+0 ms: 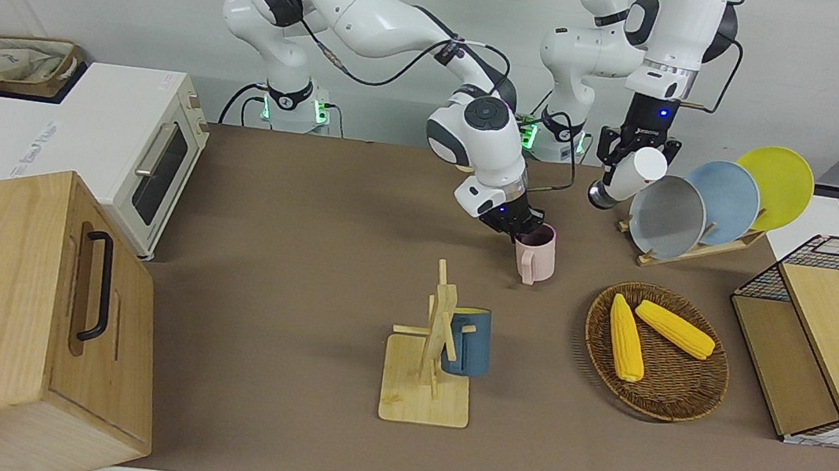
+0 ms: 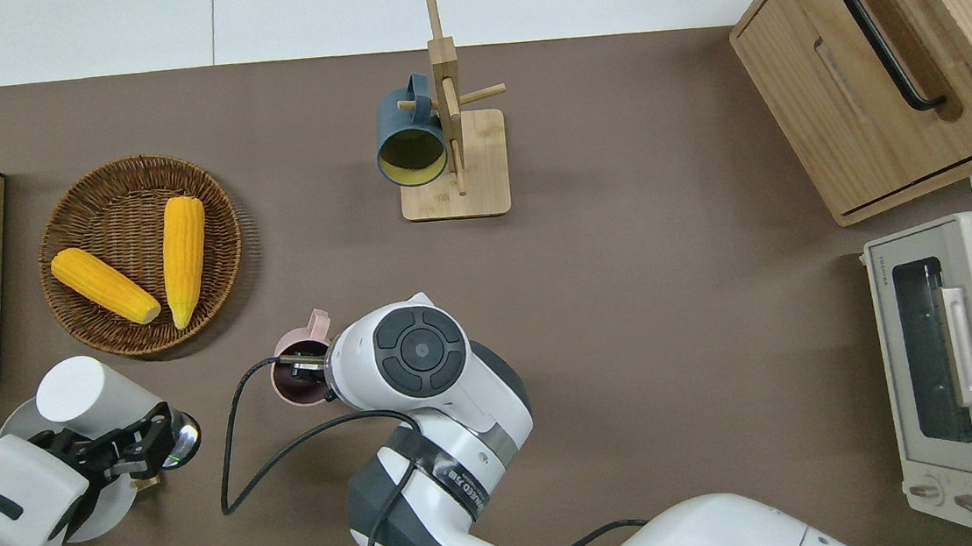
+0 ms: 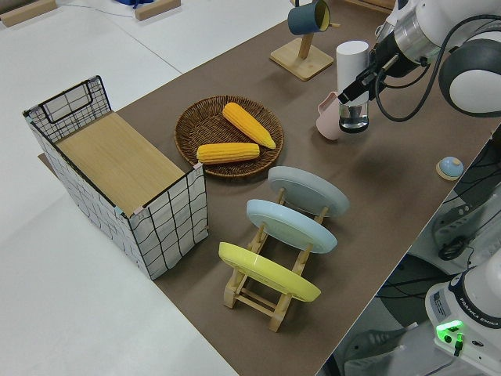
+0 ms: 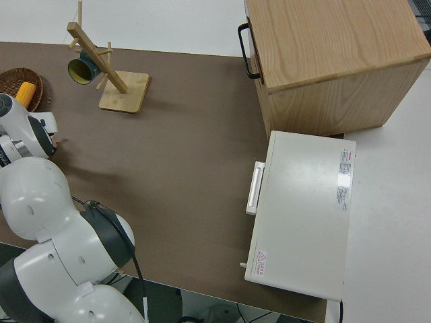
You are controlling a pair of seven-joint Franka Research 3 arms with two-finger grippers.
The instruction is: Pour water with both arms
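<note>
Hands on bottle and mug, pour not yet begun.
Left hand [image 1: 627,167] clamps white bottle [image 1: 636,174] mid-body, tilted, aloft; likely rigid, smooth, slippery. Right hand [image 1: 527,228] pinches pink mug [image 1: 536,255] rim, mug tilted; probably light, tippable.

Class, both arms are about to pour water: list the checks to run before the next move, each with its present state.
1. Left gripper holds the white bottle, tilted: ok.
2. Right gripper at the pink mug rim: ok.
3. Right gripper's grip on the mug: cannot tell.
4. Bottle over the mug: not ok, it hangs over the table beside the plate rack.
5. Mug upright: not ok, it is tilted.
</note>
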